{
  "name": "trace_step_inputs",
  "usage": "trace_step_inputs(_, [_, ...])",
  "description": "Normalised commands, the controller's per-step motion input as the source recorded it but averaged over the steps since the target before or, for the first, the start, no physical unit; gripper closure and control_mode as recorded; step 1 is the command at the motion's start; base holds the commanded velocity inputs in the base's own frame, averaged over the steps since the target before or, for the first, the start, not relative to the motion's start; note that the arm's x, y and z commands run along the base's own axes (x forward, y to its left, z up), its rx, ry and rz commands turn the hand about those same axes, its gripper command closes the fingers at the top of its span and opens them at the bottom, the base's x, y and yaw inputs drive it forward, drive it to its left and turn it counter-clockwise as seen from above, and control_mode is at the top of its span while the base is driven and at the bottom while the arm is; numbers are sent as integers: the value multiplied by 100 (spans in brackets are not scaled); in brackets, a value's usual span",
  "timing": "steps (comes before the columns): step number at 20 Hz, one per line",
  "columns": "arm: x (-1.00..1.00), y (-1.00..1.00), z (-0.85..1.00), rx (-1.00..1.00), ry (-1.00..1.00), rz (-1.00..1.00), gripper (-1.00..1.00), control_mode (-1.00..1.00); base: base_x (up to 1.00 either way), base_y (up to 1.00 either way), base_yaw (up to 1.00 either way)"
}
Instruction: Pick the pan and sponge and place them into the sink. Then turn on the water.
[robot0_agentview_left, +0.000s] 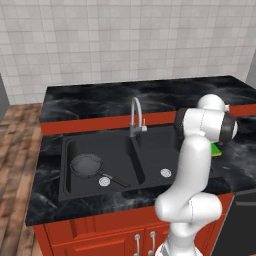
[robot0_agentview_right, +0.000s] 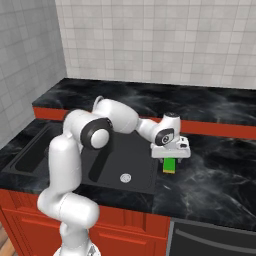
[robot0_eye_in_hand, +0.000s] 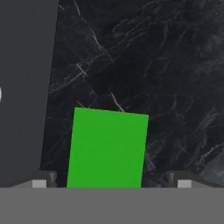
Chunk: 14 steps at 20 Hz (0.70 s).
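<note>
The pan (robot0_agentview_left: 87, 165) lies in the left basin of the black sink (robot0_agentview_left: 150, 150), with its thin handle pointing toward the front right. On the counter just right of the sink rests the green sponge (robot0_agentview_right: 170, 165) (robot0_agentview_left: 216, 149). My gripper (robot0_agentview_right: 170, 160) hangs directly over it, pointing down. In the hand view the sponge (robot0_eye_in_hand: 107, 148) lies between my two fingertips (robot0_eye_in_hand: 43, 180), and my gripper (robot0_eye_in_hand: 111, 183) is open with a gap on both sides. No water shows at the silver faucet (robot0_agentview_left: 135, 112).
The right basin (robot0_agentview_right: 125, 160) with its silver drain (robot0_agentview_right: 125, 177) lies just left of the sponge. Black marble counter (robot0_agentview_right: 215, 175) stretches to the right. A raised back ledge with a red front (robot0_agentview_right: 220, 131) runs behind, under the tiled wall.
</note>
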Motion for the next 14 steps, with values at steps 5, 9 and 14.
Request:
trace_step_inputs(5, [19, 0, -20, 0, 0, -1, -100, -100, 0, 0, 0])
trace_step_inputs(9, [13, 0, -24, 0, 0, -1, -100, -100, 0, 0, 0])
trace_step_inputs(14, [3, 0, -27, 0, 0, -1, -100, -100, 0, 0, 0])
